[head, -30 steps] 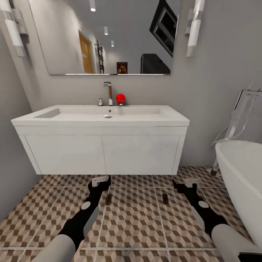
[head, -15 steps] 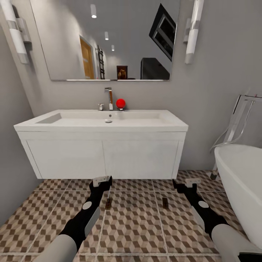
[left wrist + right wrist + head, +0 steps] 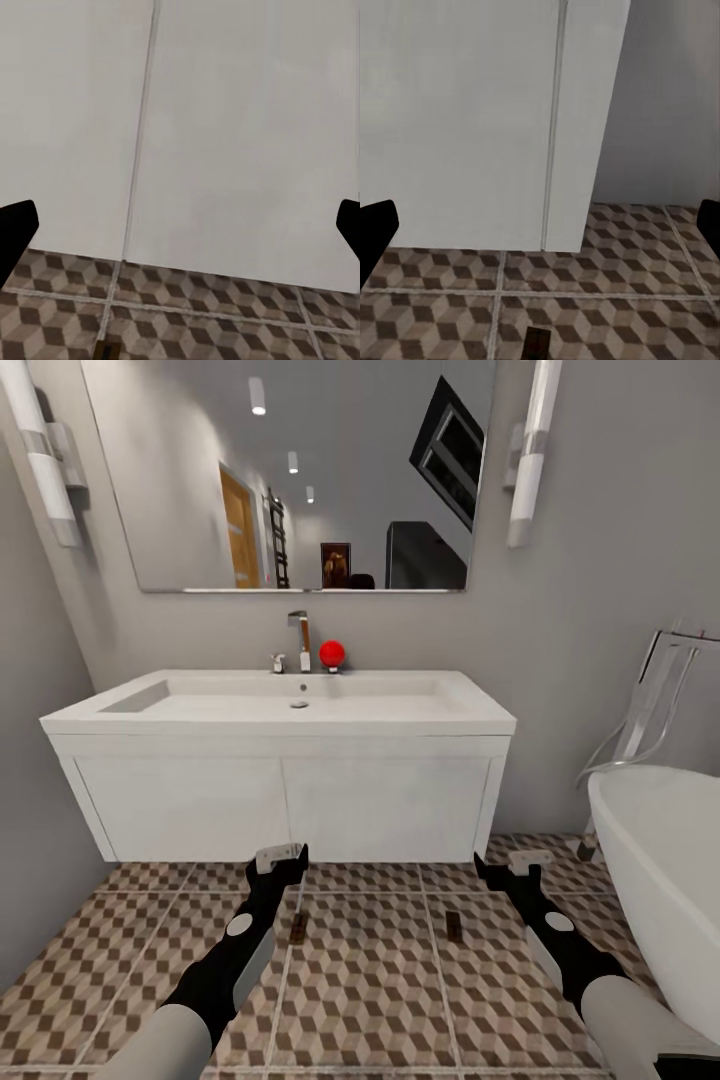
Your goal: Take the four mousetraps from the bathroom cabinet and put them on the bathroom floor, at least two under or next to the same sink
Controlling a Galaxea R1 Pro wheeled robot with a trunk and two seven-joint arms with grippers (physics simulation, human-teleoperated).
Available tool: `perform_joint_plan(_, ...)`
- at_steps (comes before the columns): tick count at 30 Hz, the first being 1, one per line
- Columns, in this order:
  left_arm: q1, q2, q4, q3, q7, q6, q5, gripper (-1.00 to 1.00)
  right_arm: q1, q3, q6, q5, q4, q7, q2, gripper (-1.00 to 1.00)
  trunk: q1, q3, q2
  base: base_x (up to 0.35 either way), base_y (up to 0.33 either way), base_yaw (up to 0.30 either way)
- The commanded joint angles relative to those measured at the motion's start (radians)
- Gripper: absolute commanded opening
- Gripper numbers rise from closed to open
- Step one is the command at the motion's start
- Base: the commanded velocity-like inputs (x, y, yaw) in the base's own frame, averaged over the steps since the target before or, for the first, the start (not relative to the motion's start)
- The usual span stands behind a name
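Two mousetraps lie on the cube-patterned bathroom floor (image 3: 370, 980) in front of the white sink vanity (image 3: 285, 795). In the head view one mousetrap (image 3: 298, 928) sits beside my left gripper (image 3: 280, 857), the other mousetrap (image 3: 453, 925) beside my right gripper (image 3: 510, 865). Both grippers hover above the tiles, open, with nothing between their fingers. The left wrist view catches a trap (image 3: 110, 351) at the frame's edge, with dark fingertips (image 3: 15, 232) spread wide. The right wrist view shows a trap (image 3: 537, 343) on the tiles. The orange-brown cabinet is out of view.
A white bathtub (image 3: 660, 860) with a chrome floor tap (image 3: 650, 710) stands at the right. A grey wall (image 3: 30, 780) closes the left side. The sink (image 3: 300, 695) carries a faucet and a red ball (image 3: 331, 653), under a wide mirror (image 3: 300, 470).
The whole head view has shifted, so the sink and floor sit lower in the picture. The traps sit lower too, while both open grippers nearly keep their places.
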Motion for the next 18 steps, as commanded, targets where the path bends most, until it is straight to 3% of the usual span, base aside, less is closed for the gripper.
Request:
perform_joint_plan(1,-0.001,0.001,0.001,-0.006,0.008,-0.004,0.008,1.00,-0.001,0.000,-0.003,-0.005,0.001,0.006,0.000,1.00,-0.004,0.002,0.007,0.000,0.000,0.000)
perform_joint_plan(18,-0.001,0.001,0.001,-0.006,0.008,-0.005,0.008,1.00,-0.001,0.000,-0.003,-0.005,0.001,0.006,0.000,1.00,-0.069,0.056,0.126,0.000,0.000,0.000)
